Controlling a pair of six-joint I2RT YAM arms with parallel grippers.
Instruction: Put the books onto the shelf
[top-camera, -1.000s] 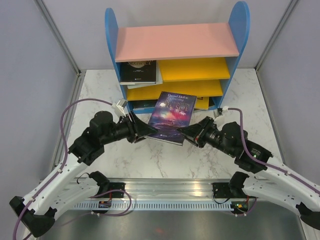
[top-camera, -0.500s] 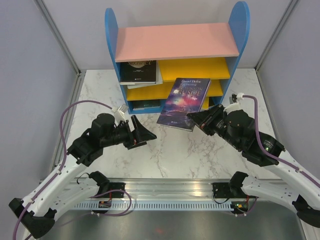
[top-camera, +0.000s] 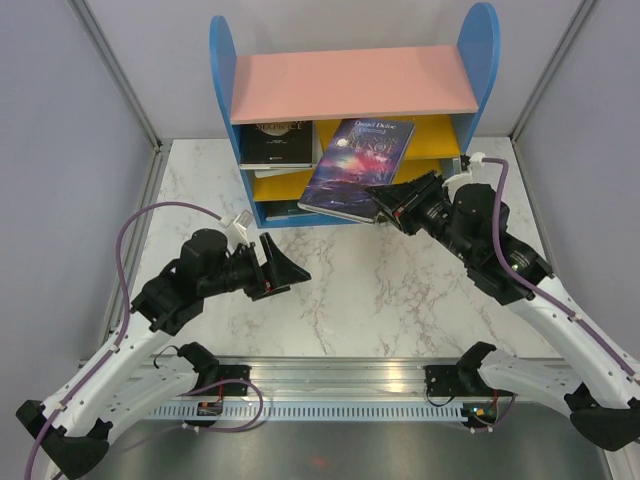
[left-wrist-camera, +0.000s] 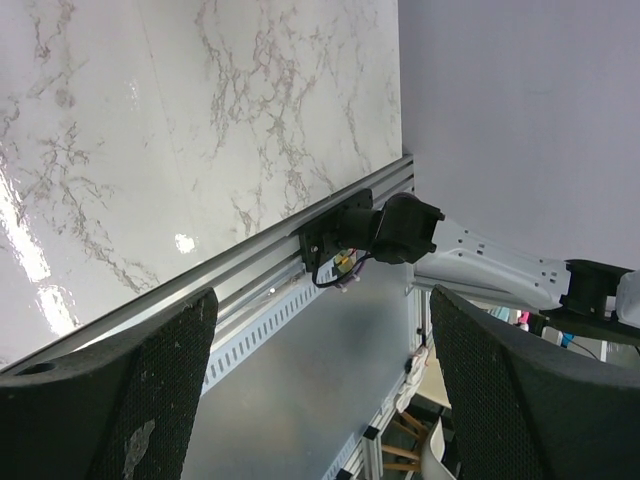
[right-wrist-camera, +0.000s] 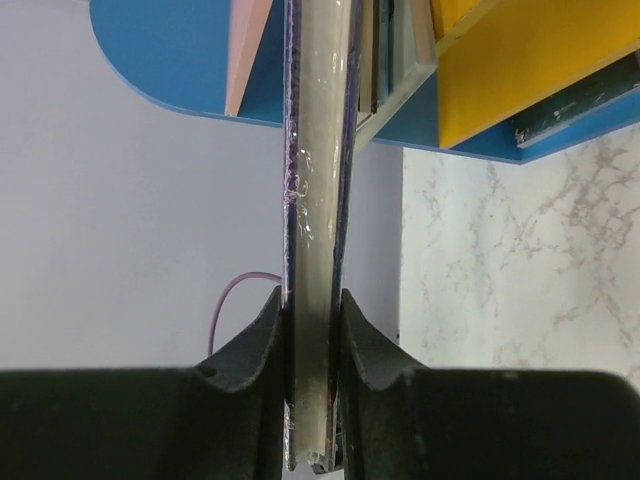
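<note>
From above, the galaxy book (top-camera: 358, 165) shows its blue-purple cover, raised off the desk (top-camera: 350, 290) and tilted, its far end overlapping the front of the shelf (top-camera: 355, 82) just under the pink top board; whether it has entered the opening cannot be told from there. The right wrist view gives what the overhead one hides: the same book edge-on, its pale page block pinched between the two dark fingers of the right tool (right-wrist-camera: 312, 300), which is clenched on the near end, with the blue side panel and yellow boards close behind. A black book (top-camera: 278, 142) lies at the left of the upper yellow board. The left tool (top-camera: 288, 262) hangs over the desk well short of the shelf, its fingers spread wide; its own camera shows only marble and the metal rail (left-wrist-camera: 300, 270) between them, nothing held or touched
</note>
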